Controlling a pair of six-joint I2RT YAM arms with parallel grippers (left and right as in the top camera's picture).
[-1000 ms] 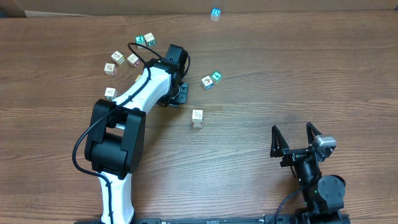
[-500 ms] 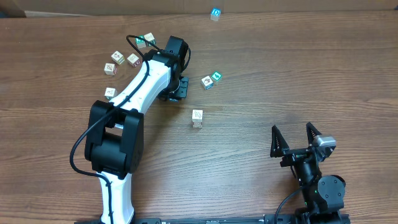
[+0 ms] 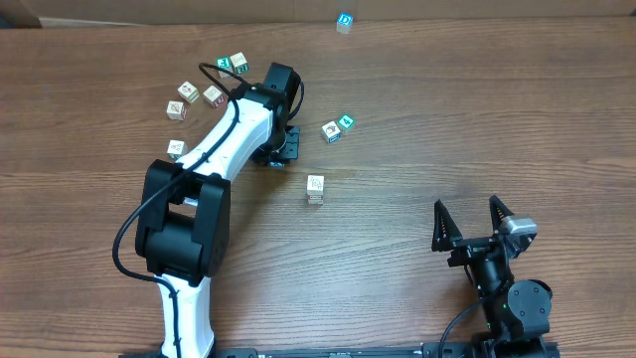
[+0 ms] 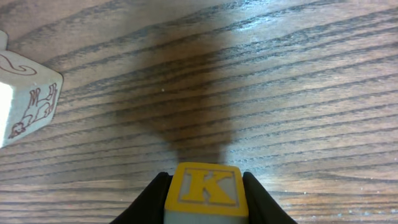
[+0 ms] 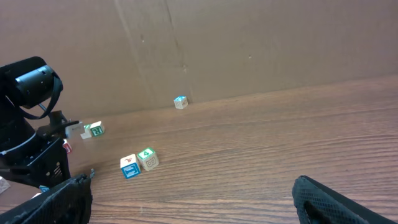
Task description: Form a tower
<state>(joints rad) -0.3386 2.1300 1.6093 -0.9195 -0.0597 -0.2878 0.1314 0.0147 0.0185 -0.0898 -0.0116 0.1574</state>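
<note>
1. Because it spans every view, the brown wood-grain table (image 3: 517, 119) bears everything else, and a cardboard wall (image 5: 261, 43) rises along its far edge.
2. The white left arm (image 3: 234, 134) reaches from the near edge toward the far left of the table, bending over a scatter of cubes.
3. The right gripper (image 3: 467, 221) sits high at the near right, its two black fingers spread wide with nothing between them.
4. The left gripper (image 3: 285, 146) points down at the table. In the wrist view its fingers press both sides of a yellow K cube (image 4: 204, 186), so it is clamped on that cube. Whether the cube touches the wood cannot be told.
5. A single cube stands alone at the far edge, just beside the cardboard wall, with blue print on top. It is well apart from both grippers.
6. A cream cube with red print (image 3: 315, 187) sits nearer the front than the left gripper.
7. A green 4 cube (image 5: 147, 158) and a blue cube (image 5: 129, 168) lie side by side to the gripper's right.
8. A cluster of cream cubes (image 3: 212, 95) lies to the arm's left.
</note>
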